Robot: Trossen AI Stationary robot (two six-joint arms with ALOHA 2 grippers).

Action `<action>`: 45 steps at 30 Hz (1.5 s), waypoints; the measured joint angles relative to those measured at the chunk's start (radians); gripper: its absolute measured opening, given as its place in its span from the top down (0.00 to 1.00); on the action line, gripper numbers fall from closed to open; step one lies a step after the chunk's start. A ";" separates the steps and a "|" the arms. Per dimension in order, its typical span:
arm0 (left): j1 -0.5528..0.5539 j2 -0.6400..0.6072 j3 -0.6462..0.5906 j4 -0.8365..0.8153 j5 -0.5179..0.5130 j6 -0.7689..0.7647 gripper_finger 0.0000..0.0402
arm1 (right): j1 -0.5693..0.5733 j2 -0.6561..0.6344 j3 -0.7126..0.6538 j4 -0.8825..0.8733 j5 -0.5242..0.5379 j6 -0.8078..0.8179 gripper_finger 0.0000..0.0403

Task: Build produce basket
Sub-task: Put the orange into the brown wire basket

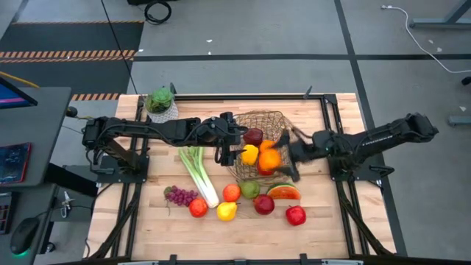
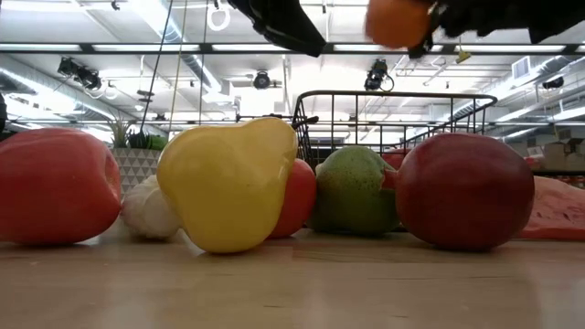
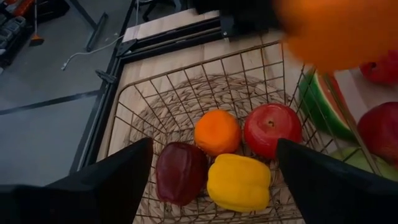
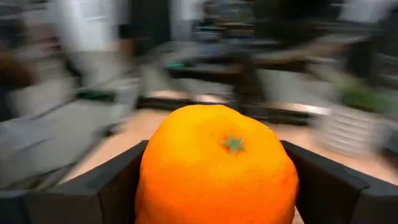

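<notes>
Now lower your orange into the basket.

From above, your right gripper [image 1: 274, 162], pinching an orange [image 1: 269, 159], hangs over the basket [image 1: 274, 119]; release low above a bare patch. Your left gripper [image 1: 229, 151], fingers spread and empty, crowds the basket's rim, so clear it. At desk [image 2: 292, 283] level, a pear [image 2: 356, 190] and apples wait in front. Your left wrist shows an orange, apple, dark apple [image 3: 181, 172] and pepper [image 3: 239, 182] already inside. Your right wrist shows the orange seated between both fingers [image 4: 112, 180].
</notes>
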 joint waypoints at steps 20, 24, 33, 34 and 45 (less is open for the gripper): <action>0.003 -0.079 0.000 -0.119 -0.086 -0.008 0.13 | -0.235 0.310 0.385 -0.713 -0.052 -0.100 0.13; 0.003 -0.152 -0.022 -0.144 -0.090 -0.017 0.13 | -0.234 0.359 0.428 -0.731 -0.052 -0.114 0.13; 0.006 -0.309 -0.233 -0.086 -0.098 -0.088 0.13 | -0.235 0.368 0.526 -0.857 0.080 -0.067 0.13; 0.006 -0.321 -0.258 -0.070 -0.100 -0.098 0.13 | -0.235 0.369 0.538 -0.889 0.082 -0.049 0.13; 0.002 -0.458 -0.384 0.030 -0.115 -0.173 0.13 | -0.261 0.561 0.716 -1.303 0.296 -0.032 0.13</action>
